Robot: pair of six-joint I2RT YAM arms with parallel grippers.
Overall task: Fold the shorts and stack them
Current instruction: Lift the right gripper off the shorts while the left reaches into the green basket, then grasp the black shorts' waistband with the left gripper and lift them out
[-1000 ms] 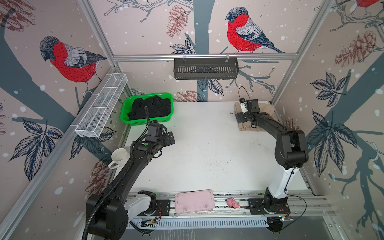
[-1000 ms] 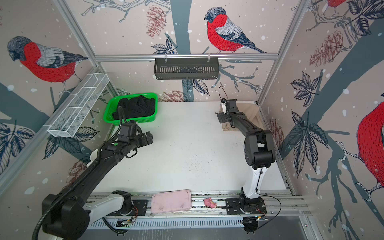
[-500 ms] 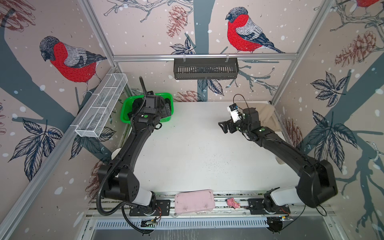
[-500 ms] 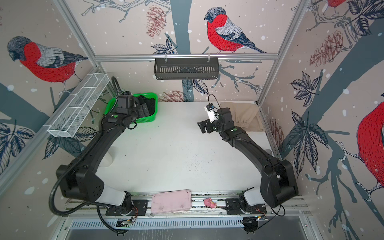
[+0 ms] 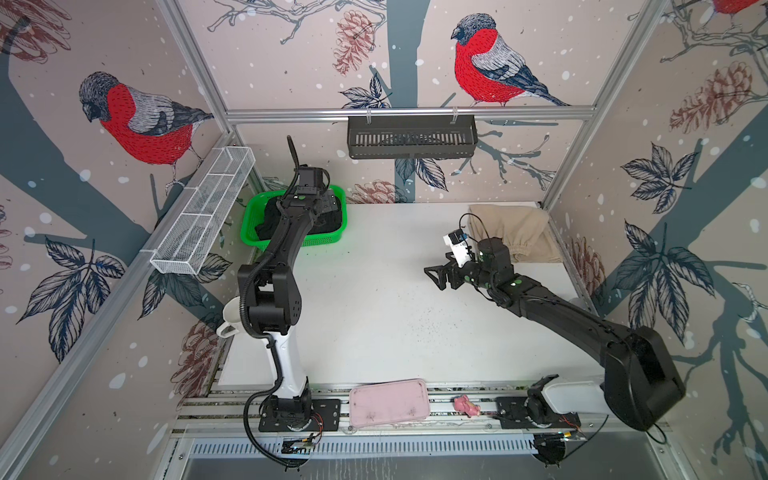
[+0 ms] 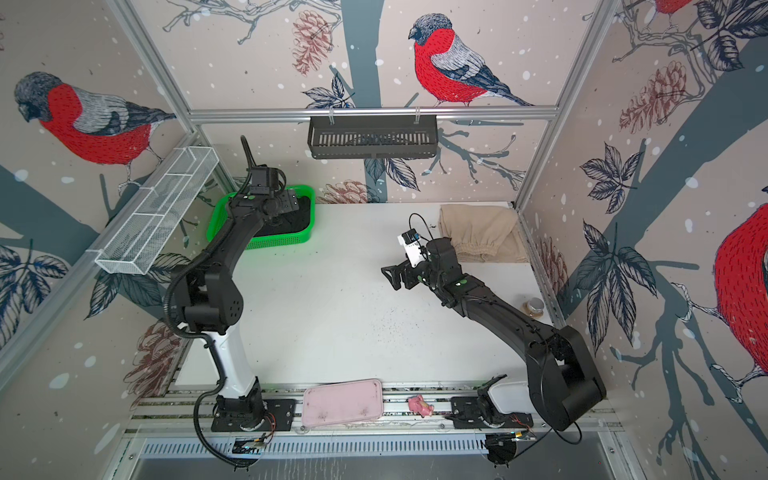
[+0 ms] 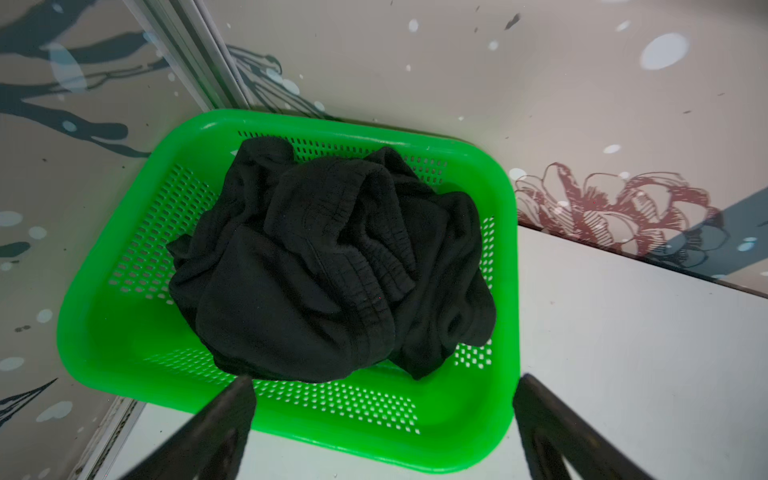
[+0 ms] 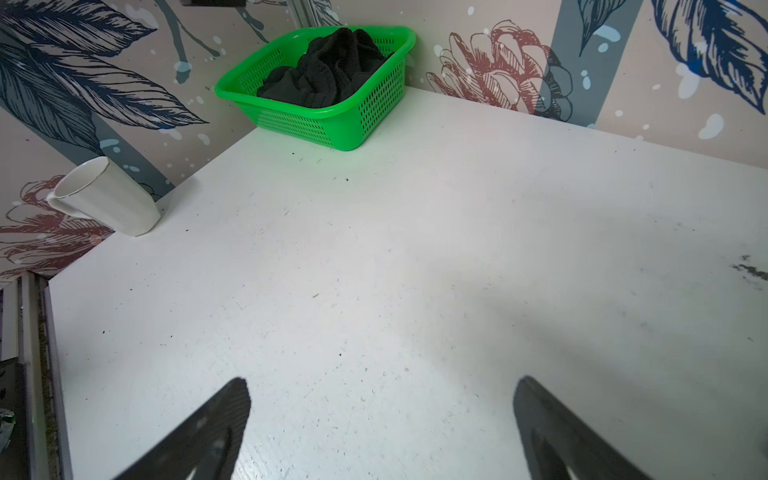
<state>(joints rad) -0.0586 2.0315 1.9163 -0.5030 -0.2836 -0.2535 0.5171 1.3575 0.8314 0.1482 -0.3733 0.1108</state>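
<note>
The black shorts [image 7: 324, 266] lie crumpled in a green basket [image 7: 124, 353] in the table's back left corner. They also show in the right wrist view [image 8: 328, 70]. My left gripper [image 7: 382, 382] hovers open just above the basket's near rim, with nothing between its fingers. The beige shorts [image 5: 515, 232] lie folded flat in the back right corner, and both top views show them [image 6: 478, 232]. My right gripper [image 5: 434, 276] hangs open over bare table, left of the beige shorts and pointing toward the basket. In the right wrist view its fingers [image 8: 232, 411] stand wide apart and hold nothing.
A white mug [image 8: 104, 199] stands at the table's left edge. A pink tray [image 5: 388, 403] and a small pink rag [image 5: 467, 406] lie on the front rail. A wire rack [image 5: 203, 216] lines the left wall. A black basket [image 5: 411, 137] hangs at the back. A small jar [image 6: 534, 306] sits at the right edge.
My left arm swung from the table's left middle back to above the green basket. My right arm drew away from the beige shorts toward the table's middle. Both grippers stayed open.
</note>
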